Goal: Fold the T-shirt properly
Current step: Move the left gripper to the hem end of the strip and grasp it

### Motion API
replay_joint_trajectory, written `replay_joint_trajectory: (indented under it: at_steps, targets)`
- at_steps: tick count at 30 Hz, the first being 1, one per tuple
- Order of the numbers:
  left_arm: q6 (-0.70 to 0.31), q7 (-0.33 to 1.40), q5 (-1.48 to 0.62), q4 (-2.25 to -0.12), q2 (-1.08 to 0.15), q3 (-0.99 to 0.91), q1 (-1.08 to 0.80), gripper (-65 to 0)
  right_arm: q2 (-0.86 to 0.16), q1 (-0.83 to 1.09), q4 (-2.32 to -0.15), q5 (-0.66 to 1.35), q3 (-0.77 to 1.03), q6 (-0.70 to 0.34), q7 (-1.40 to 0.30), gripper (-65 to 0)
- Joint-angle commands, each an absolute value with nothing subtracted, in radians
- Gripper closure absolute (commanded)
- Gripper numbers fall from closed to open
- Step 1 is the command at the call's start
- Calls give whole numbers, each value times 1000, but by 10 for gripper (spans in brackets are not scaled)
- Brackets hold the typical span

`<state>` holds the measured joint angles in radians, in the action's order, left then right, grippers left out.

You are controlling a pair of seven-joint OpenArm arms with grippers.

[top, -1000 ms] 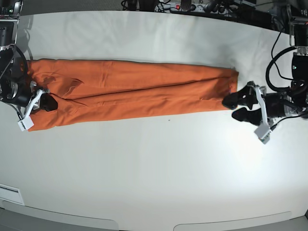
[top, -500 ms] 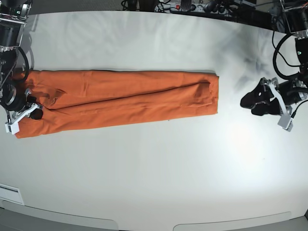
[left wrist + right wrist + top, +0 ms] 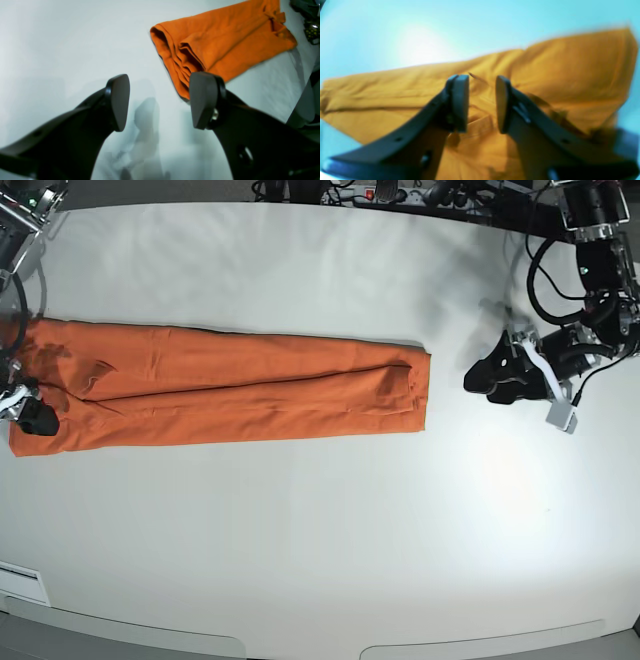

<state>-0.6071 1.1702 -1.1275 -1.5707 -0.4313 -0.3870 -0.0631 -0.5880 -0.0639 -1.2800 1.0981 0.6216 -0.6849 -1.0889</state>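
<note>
On the white table [image 3: 300, 520], the T-shirt [image 3: 220, 385] lies folded lengthwise.

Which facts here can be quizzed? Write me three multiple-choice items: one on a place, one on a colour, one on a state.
1. Where is the left gripper?
A. Over bare table, beyond the T-shirt's end
B. On the T-shirt's middle
C. Below the table's edge

2. What colour is the T-shirt?
A. Blue
B. Orange
C. Green

3. How does the T-shirt lie?
A. Hanging from a gripper
B. Bunched into a ball
C. Folded into a long band, flat on the table

Key: 1 A, the left wrist view shows mostly table between its fingers; 2 B, it is orange in the base view; 3 C, the base view shows a long flat strip.
</note>
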Motion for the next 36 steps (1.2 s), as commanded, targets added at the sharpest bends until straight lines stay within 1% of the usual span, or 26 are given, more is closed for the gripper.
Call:
replay_joint_trajectory:
  at_steps: [1,6,10,15,16,19,26,28,36]
  targets:
    - [-590,1148,-1123,-1586,-430,-395,-47,-393,-639,-78,-1296,1129,646,-685,-1088,-227]
    - [-495,1113,-997,-1586,-344,-438,-47,-393,-751,-77,-1296,1156,694,-685,-1121,-227]
    - [-471,1102,-979,-1586,-285,-476,-47,-393,-836,-78,-1296,1156,701,-684,-1127,-227]
    - [-447,1090,-937,-1586,-222,-456,-47,-393,-897,-78,-1296,1156,701,-680,-1126,-227]
    - [-443,1087,-923,-1586,-205,-450,-47,-393,-905,-78,-1296,1156,701,-680,-1126,-227]
    - [-382,1063,-855,-1586,-151,-425,-47,-392,-921,-78,-1296,1156,701,-680,-1126,-227]
    - [-366,1053,-788,-1586,-58,-339,-33,-392,-932,-78,-1296,1156,701,-680,-1122,-227]
    - [-349,1050,-766,-1586,-44,-312,-33,-392,-932,-78,-1296,1156,701,-680,-1122,-227]
    - [-350,1048,-740,-1586,6,-202,-33,-392,-932,-78,-1296,1159,701,-678,-1122,-227]
